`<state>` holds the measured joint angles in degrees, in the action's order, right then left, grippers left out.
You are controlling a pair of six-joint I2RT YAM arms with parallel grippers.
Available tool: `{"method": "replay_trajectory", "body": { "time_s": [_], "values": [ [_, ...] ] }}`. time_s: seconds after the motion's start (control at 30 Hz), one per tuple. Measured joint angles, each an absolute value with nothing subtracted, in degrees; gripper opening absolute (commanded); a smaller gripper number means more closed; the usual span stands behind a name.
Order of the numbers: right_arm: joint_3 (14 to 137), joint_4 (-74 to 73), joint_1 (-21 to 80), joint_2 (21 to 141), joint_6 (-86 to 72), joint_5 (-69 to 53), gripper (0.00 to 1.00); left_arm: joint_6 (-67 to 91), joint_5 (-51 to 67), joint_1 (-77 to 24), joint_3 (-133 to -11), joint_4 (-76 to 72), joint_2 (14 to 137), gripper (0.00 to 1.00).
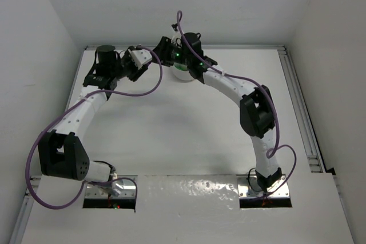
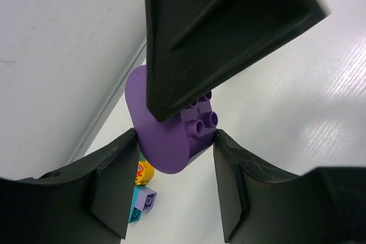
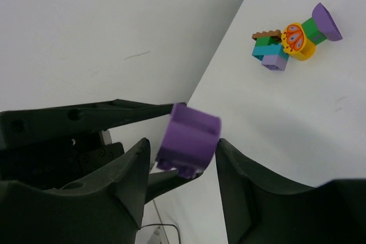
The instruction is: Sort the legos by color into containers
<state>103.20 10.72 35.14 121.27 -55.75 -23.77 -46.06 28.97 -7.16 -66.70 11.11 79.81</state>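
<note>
Two white arms with black joints stand at the bottom of the overhead view and arch over the white table point(image 1: 171, 141), trailing purple cables point(image 1: 146, 90). Their wrists meet at the top centre of the frame, close to the back wall. Just below that meeting point a small round white dish point(image 1: 182, 76) peeks out from under the right arm; its compartments are hidden.

In the left wrist view, the left gripper point(image 2: 173, 141) fills the bottom of the frame. Its black fingers point(image 2: 111, 190) are part-way closed and press on either side of a rounded purple plastic brick point(image 2: 163, 147) with studs on one face. The table surface lies well behind the brick. A broad black finger of the other gripper reaches down from the top of the frame across the brick's upper part.

In the right wrist view, the right gripper point(image 3: 183, 147) sits at the bottom of the frame with the same purple brick between its tips, mid-frame and a little blurred. Both tips are beside the brick's sides, but this gripper is still closing and not yet gripping it, at a similar part-way width. The left gripper's thin fingers reach in from the left onto the brick's top and underside.

Farther off, in the upper right of that frame, a loose cluster lies on the table near the wall. A teal brick point(image 3: 263, 50) touches a lilac brick point(image 3: 275, 61), with a brown piece point(image 3: 266, 34) just above them. A yellow round piece with an orange flower print point(image 3: 296, 41) sits beside these, then a green piece point(image 3: 311, 27) and a purple curved piece point(image 3: 327, 21).
</note>
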Motion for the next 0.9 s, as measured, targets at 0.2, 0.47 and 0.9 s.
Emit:
{"method": "replay_trajectory", "body": {
  "time_s": [0.2,0.47,0.9],
  "values": [
    [105.16,11.49,35.53,124.03,-57.28,-23.31,0.48,-46.02,27.77,-7.11,-66.30,11.29,79.81,0.00],
    [106.37,11.79,35.92,125.16,-59.16,-22.17,0.00,-45.91,28.21,-7.42,-66.26,10.52,79.81,0.00],
    [101.95,12.27,35.09,124.90,-54.94,-19.66,0.00,-37.69,26.94,-7.46,-66.19,10.17,79.81,1.00]
  ]
}}
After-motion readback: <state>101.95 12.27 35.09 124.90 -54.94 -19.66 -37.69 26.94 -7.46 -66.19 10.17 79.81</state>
